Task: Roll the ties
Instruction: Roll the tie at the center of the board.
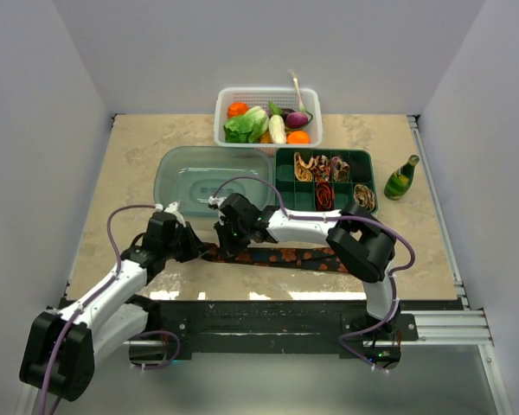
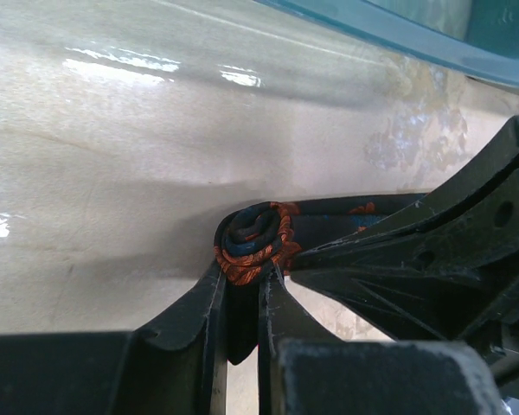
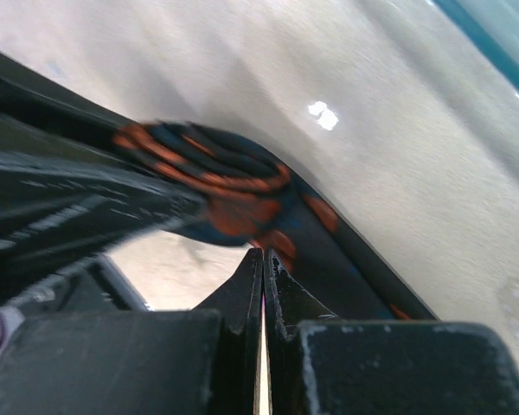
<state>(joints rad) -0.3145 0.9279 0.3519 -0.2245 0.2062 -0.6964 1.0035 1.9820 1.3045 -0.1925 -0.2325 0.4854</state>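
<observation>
Tie [image 1: 285, 258] is lying flat along the near edge of the table [image 1: 130, 173], with its left end coiled up. Left gripper [image 2: 244, 294] is pinching that coiled end between narrowly set fingers. Right gripper [image 3: 264, 268] is sitting just beside the coil with its fingers pressed together and nothing between them. Its body is crowding the right side of the left wrist view. Behind the arms are a clear lid [image 1: 208, 181], a green tray [image 1: 287, 194] holding rolled ties [image 1: 324, 169], a basket [image 1: 221, 108] of vegetables and a bottle [image 1: 401, 178], all well apart from the grippers.
</observation>
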